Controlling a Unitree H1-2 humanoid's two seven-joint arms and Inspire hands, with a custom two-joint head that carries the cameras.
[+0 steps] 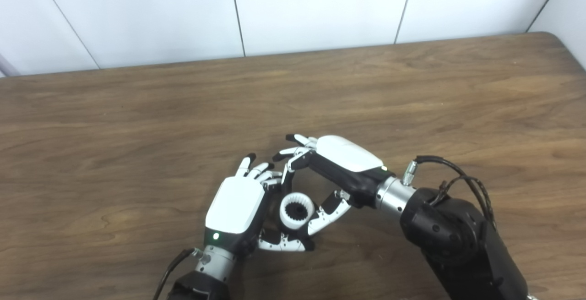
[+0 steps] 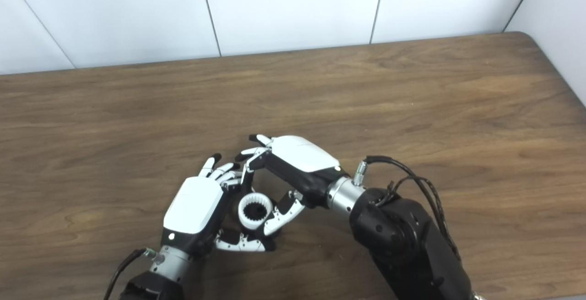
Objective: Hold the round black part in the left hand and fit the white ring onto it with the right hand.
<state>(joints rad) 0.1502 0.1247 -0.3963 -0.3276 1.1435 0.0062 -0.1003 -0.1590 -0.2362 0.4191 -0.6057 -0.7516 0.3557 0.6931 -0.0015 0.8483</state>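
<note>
The white ring [image 1: 296, 210], toothed on the inside, sits between my two hands low in the middle of the table. Dark material of the round black part [image 1: 297, 213] shows through its centre; the rest of that part is hidden by the ring and the fingers. My left hand [image 1: 236, 204] cups it from the left, thumb [image 1: 281, 245] curled under the ring. My right hand [image 1: 343, 160] reaches in from the right, with its thumb [image 1: 327, 213] against the ring's right side and a fingertip [image 1: 287, 178] at its top edge.
The wooden table [image 1: 412, 98] stretches wide behind and to both sides of the hands. A white panelled wall [image 1: 320, 7] runs along its far edge. A black cable [image 1: 453, 171] loops off my right forearm.
</note>
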